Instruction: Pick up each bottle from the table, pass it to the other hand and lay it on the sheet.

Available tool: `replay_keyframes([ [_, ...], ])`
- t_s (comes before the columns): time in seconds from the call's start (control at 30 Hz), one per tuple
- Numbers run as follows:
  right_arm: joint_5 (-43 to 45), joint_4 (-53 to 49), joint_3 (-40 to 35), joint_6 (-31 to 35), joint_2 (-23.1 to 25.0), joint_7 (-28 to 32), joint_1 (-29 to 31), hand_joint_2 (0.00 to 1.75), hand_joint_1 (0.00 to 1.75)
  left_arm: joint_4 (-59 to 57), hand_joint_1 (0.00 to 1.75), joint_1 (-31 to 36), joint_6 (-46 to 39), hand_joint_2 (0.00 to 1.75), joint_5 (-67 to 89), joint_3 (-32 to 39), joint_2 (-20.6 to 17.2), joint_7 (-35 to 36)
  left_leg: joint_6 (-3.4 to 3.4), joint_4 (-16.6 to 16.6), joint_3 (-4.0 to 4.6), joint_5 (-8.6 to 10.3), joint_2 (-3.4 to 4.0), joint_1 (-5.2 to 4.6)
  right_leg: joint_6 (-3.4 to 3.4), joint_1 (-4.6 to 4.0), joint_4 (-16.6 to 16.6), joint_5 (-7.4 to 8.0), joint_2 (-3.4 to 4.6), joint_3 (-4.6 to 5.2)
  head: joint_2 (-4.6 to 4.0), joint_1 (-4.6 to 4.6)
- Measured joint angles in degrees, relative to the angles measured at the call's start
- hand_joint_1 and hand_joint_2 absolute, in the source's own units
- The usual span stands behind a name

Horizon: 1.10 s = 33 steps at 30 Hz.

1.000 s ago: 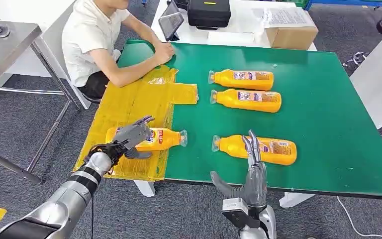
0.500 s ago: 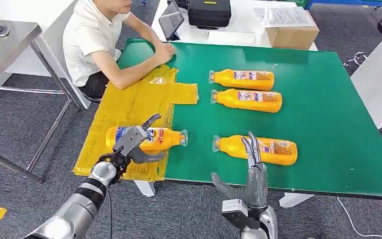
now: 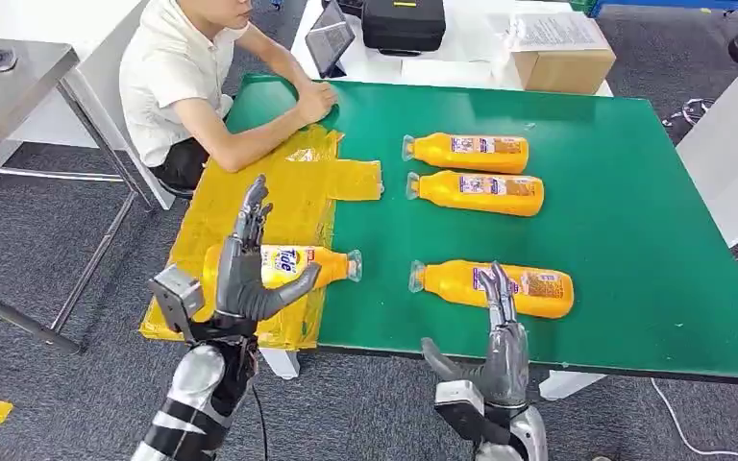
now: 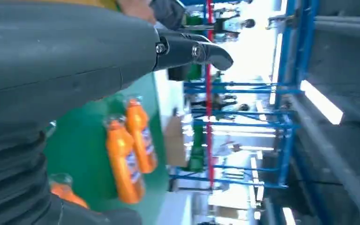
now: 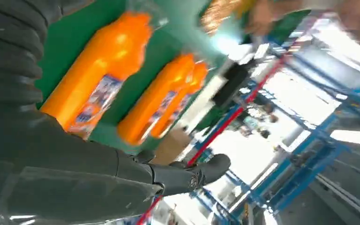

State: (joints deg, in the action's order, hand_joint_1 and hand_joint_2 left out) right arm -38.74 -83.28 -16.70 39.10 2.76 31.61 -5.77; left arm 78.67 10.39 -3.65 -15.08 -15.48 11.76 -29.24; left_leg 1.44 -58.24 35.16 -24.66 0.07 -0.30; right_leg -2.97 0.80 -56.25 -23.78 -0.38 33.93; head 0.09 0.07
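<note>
An orange bottle (image 3: 330, 261) lies on its side on the yellow sheet (image 3: 259, 197), cap toward the green table (image 3: 634, 240). My left hand (image 3: 242, 277) stands upright in front of it, fingers spread, holding nothing. Three more orange bottles lie on the green top: a near bottle (image 3: 447, 279), a middle bottle (image 3: 480, 192) and a far bottle (image 3: 471, 152). My right hand (image 3: 500, 336) is raised at the table's front edge, fingers apart, its tips overlapping the near bottle. The left wrist view shows my left hand (image 4: 51, 70) and three bottles (image 4: 124, 161). In the right wrist view the near bottle (image 5: 98, 70) lies beyond my right hand (image 5: 75, 154).
A person in a white shirt (image 3: 168, 82) sits at the table's far left corner, one hand (image 3: 315, 99) resting near the sheet. A cardboard box (image 3: 562, 67), a black case (image 3: 404, 24) and a tablet (image 3: 330, 43) stand on the white table behind. A grey table (image 3: 10, 72) stands at left.
My left hand has risen away from the bottle on the sheet and turned upright. The bottle stays put. My right hand has sunk slightly.
</note>
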Motion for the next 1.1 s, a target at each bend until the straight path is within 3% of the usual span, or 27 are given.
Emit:
replay_keyframes([
  [0.17,-16.75,3.90,4.34,0.33,-2.43,-13.08,0.73,1.75,0.00,4.38,0.00,-3.51,1.16,1.75,-2.50,-0.98,0.40,0.88,0.01,0.00,0.01,0.01,-0.03,-0.02,-0.01,0.02,0.01,0.01,-0.01,-0.04,0.00,0.04],
  [0.5,-31.41,13.21,13.47,0.46,-5.62,-20.51,5.08,1.75,0.00,4.97,0.00,-5.47,1.66,1.75,-2.82,-4.77,1.21,4.31,0.02,-0.01,0.00,0.01,-0.02,-0.08,-0.04,0.07,0.01,0.03,-0.01,-0.01,0.00,-0.02],
  [1.1,-34.61,35.32,15.72,0.64,-9.53,-22.78,20.17,1.75,0.00,0.10,0.00,-3.77,0.11,1.75,-5.29,-11.47,2.71,4.50,0.03,-0.02,0.00,0.03,-0.01,-0.09,-0.07,0.08,0.00,0.06,0.00,-0.03,0.00,0.02],
])
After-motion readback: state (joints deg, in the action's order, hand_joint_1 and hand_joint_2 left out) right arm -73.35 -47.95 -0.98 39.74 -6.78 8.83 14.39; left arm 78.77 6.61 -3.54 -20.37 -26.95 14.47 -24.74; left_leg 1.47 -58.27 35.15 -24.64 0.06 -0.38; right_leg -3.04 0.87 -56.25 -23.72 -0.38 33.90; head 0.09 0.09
